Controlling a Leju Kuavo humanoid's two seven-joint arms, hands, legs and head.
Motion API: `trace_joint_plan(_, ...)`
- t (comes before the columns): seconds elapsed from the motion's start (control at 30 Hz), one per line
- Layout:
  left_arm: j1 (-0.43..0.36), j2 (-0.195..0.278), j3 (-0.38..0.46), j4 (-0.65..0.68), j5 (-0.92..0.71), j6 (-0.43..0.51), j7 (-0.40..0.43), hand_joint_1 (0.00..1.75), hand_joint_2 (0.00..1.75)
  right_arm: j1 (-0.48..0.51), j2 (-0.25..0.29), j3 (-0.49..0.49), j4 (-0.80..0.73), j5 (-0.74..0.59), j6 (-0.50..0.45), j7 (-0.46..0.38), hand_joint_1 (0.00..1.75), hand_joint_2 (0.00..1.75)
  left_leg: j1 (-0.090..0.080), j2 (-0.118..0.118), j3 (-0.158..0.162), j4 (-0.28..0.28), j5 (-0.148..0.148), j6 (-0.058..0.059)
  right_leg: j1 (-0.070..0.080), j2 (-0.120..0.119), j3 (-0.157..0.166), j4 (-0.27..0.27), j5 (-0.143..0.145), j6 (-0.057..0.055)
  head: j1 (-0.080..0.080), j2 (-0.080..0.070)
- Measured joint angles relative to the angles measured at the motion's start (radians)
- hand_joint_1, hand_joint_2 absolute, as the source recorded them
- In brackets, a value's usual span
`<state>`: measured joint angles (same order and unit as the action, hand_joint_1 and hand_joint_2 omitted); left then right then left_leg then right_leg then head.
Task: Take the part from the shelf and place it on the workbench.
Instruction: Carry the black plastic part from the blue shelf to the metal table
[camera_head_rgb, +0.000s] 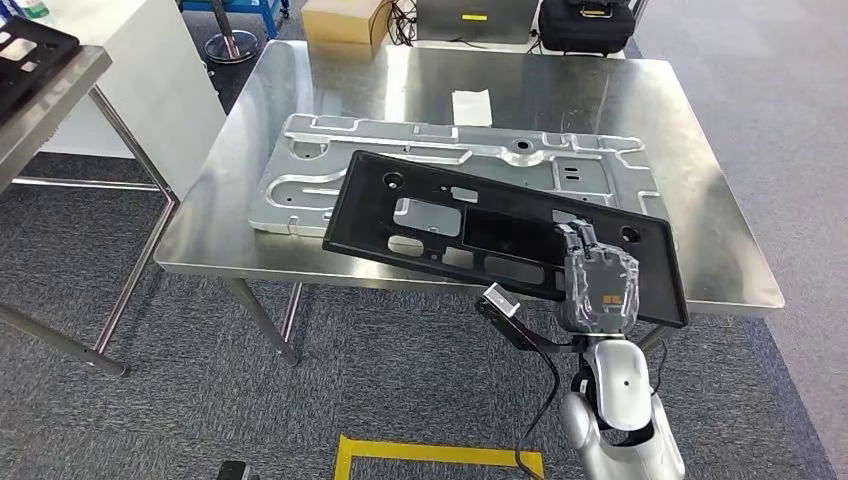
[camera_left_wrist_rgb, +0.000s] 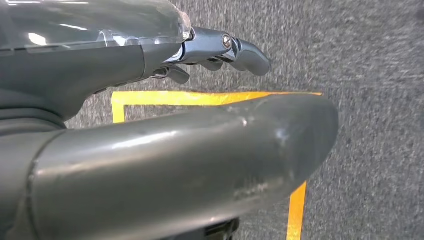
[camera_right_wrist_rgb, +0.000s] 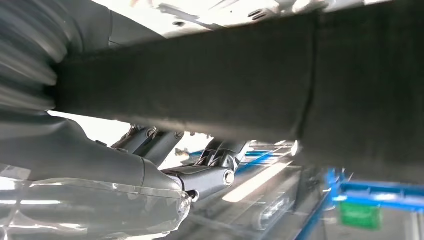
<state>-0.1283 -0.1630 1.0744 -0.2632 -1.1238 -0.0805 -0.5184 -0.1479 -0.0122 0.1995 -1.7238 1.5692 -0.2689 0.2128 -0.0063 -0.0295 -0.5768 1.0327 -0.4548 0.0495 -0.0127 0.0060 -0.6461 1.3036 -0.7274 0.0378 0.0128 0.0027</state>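
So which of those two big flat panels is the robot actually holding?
The black plastic panel, gripped by the right hand at its near edge. The silver metal panel lies flat on the workbench.

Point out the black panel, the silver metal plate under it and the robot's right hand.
black panel (camera_head_rgb: 440, 215), head view, upper face left of centre.
silver metal plate (camera_head_rgb: 300, 180), head view, bare left end.
right hand (camera_head_rgb: 598, 285), head view, back of the hand.

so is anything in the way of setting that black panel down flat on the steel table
Yes. The silver stamped metal plate already lies on the workbench right under the black panel held by the right hand, so the panel would land partly on it.
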Motion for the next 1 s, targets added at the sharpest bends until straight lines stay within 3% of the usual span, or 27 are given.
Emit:
trace_joint_plan(0.03,0.003,0.000,-0.001,0.000,0.000,0.000,0.001,0.00,0.00,-0.020,-0.032,0.037,0.021,0.001,0.010,-0.002,1.75,1.75,0.000,-0.001,0.022,0.000,-0.019,-0.001,0.001,0.000,-0.025,-0.031,-0.015,-0.001,0.000,0.000)
trace_joint_plan(0.07,0.005,-0.001,-0.002,0.000,0.000,0.000,0.002,0.00,0.00,-0.036,-0.055,0.067,0.041,0.001,0.015,-0.011,1.75,1.75,0.000,-0.002,0.046,0.000,-0.038,-0.003,0.002,0.000,-0.043,-0.077,0.019,-0.005,0.000,0.000)
trace_joint_plan(0.13,0.008,-0.002,-0.003,0.003,0.001,-0.001,0.002,0.00,0.00,-0.047,-0.084,0.111,0.079,0.002,0.019,-0.030,1.75,1.75,-0.002,-0.006,0.088,0.003,-0.077,-0.009,0.007,-0.001,-0.066,-0.183,0.208,-0.016,0.000,0.000)
trace_joint_plan(0.17,0.008,-0.002,-0.003,0.004,0.001,-0.002,0.003,0.00,0.00,-0.048,-0.094,0.126,0.096,0.002,0.020,-0.036,1.75,1.75,-0.003,-0.010,0.104,0.003,-0.098,-0.014,0.011,-0.001,-0.068,-0.215,0.290,-0.024,-0.001,0.000)
trace_joint_plan(0.2,0.008,-0.002,-0.003,0.006,0.002,-0.002,0.003,0.00,0.00,-0.049,-0.100,0.137,0.110,0.002,0.021,-0.041,1.75,1.75,-0.004,-0.013,0.119,0.006,-0.111,-0.020,0.014,-0.001,-0.066,-0.232,0.337,-0.033,-0.002,0.000)
trace_joint_plan(0.27,0.002,-0.001,-0.004,0.006,0.004,-0.001,0.004,0.00,0.00,-0.055,-0.108,0.147,0.124,0.002,0.022,-0.055,1.75,1.75,-0.005,-0.013,0.120,0.038,-0.103,-0.032,0.013,-0.002,-0.042,-0.237,0.329,-0.050,-0.005,0.000)
trace_joint_plan(0.3,0.000,0.000,-0.004,0.006,0.005,0.000,0.003,0.00,0.00,-0.058,-0.110,0.148,0.128,0.003,0.021,-0.064,1.75,1.75,-0.005,-0.008,0.103,0.078,-0.080,-0.038,0.010,-0.003,-0.026,-0.248,0.323,-0.057,-0.007,0.000)
trace_joint_plan(0.37,-0.002,0.002,-0.004,0.006,0.009,0.000,0.002,0.00,0.00,-0.058,-0.111,0.148,0.138,0.003,0.018,-0.083,1.75,1.75,-0.001,0.006,0.033,0.185,-0.057,-0.052,0.006,-0.004,0.012,-0.272,0.310,-0.069,-0.010,0.000)
trace_joint_plan(0.4,-0.001,0.002,-0.004,0.006,0.011,0.000,0.002,0.00,0.00,-0.055,-0.111,0.148,0.143,0.003,0.018,-0.091,1.75,1.75,0.003,0.012,-0.004,0.229,-0.076,-0.059,0.005,-0.003,0.031,-0.282,0.300,-0.072,-0.012,0.000)
trace_joint_plan(0.47,0.001,0.002,-0.004,0.006,0.011,0.000,0.002,0.00,0.00,-0.046,-0.112,0.148,0.151,0.003,0.018,-0.101,1.75,1.75,0.011,0.018,-0.064,0.264,-0.161,-0.071,0.002,-0.002,0.067,-0.292,0.275,-0.071,-0.013,0.000)
trace_joint_plan(0.5,0.003,0.002,-0.004,0.006,0.011,0.000,0.002,0.00,0.00,-0.042,-0.112,0.148,0.155,0.003,0.017,-0.103,1.75,1.75,0.014,0.020,-0.082,0.253,-0.195,-0.077,0.000,-0.001,0.086,-0.294,0.261,-0.068,-0.013,0.000)
trace_joint_plan(0.53,0.005,0.002,-0.004,0.006,0.011,0.000,0.002,0.00,0.00,-0.039,-0.112,0.147,0.159,0.002,0.017,-0.104,1.75,1.75,0.017,0.022,-0.092,0.222,-0.201,-0.080,-0.002,0.000,0.105,-0.294,0.246,-0.065,-0.013,0.000)
trace_joint_plan(0.57,0.006,0.003,-0.004,0.006,0.011,0.000,0.002,0.00,0.00,-0.037,-0.112,0.146,0.162,0.002,0.017,-0.105,1.75,1.75,0.019,0.023,-0.096,0.174,-0.170,-0.083,-0.003,0.000,0.124,-0.294,0.230,-0.061,-0.013,0.000)
trace_joint_plan(0.67,0.012,0.004,-0.004,0.008,0.011,0.000,0.002,0.00,0.00,-0.033,-0.112,0.142,0.171,0.002,0.017,-0.112,1.75,1.75,0.019,0.027,-0.099,0.027,0.038,-0.071,-0.003,0.003,0.160,-0.290,0.189,-0.045,-0.014,0.000)
trace_joint_plan(0.7,0.014,0.004,-0.004,0.008,0.011,0.000,0.002,0.00,0.00,-0.031,-0.112,0.138,0.174,0.001,0.017,-0.115,1.75,1.75,0.017,0.027,-0.102,0.011,0.076,-0.061,-0.002,0.004,0.162,-0.290,0.180,-0.038,-0.014,0.000)
trace_joint_plan(0.73,0.013,0.005,-0.004,0.008,0.011,0.000,0.002,0.00,0.00,-0.031,-0.112,0.133,0.175,0.000,0.016,-0.120,1.75,1.75,0.013,0.026,-0.104,0.011,0.081,-0.053,-0.003,0.004,0.165,-0.291,0.174,-0.030,-0.014,0.000)
trace_joint_plan(0.8,0.012,0.006,-0.004,0.008,0.011,0.000,0.001,0.00,0.00,-0.033,-0.112,0.112,0.177,-0.012,0.016,-0.133,1.75,1.75,0.014,0.024,-0.096,0.003,0.080,-0.039,-0.006,0.001,0.168,-0.293,0.162,-0.018,-0.013,0.000)
trace_joint_plan(0.87,0.008,0.008,-0.005,0.008,0.011,0.000,0.000,0.00,0.00,-0.045,-0.112,0.081,0.183,-0.032,0.016,-0.147,1.75,1.75,0.016,0.023,-0.082,-0.010,0.075,-0.026,-0.008,-0.001,0.140,-0.233,0.130,-0.010,-0.010,0.000)
trace_joint_plan(0.93,0.004,0.009,-0.006,0.008,0.011,0.000,-0.002,0.00,0.00,-0.061,-0.113,0.041,0.197,-0.051,0.017,-0.161,1.75,1.75,0.015,0.023,-0.073,-0.013,0.067,-0.016,-0.009,-0.002,0.057,-0.098,0.085,-0.006,-0.007,0.000)
trace_joint_plan(0.97,0.003,0.010,-0.007,0.008,0.011,0.000,-0.002,0.00,0.00,-0.067,-0.115,0.022,0.208,-0.058,0.018,-0.167,1.75,1.75,0.014,0.021,-0.069,-0.013,0.062,-0.013,-0.010,-0.002,0.012,-0.038,0.075,-0.003,-0.007,0.000)
trace_joint_plan(1.0,0.002,0.010,-0.008,0.008,0.011,0.000,-0.002,0.00,0.00,-0.071,-0.116,0.003,0.219,-0.063,0.019,-0.174,1.75,1.75,0.013,0.019,-0.063,-0.013,0.058,-0.012,-0.010,-0.002,-0.020,-0.009,0.084,-0.003,-0.007,0.000)
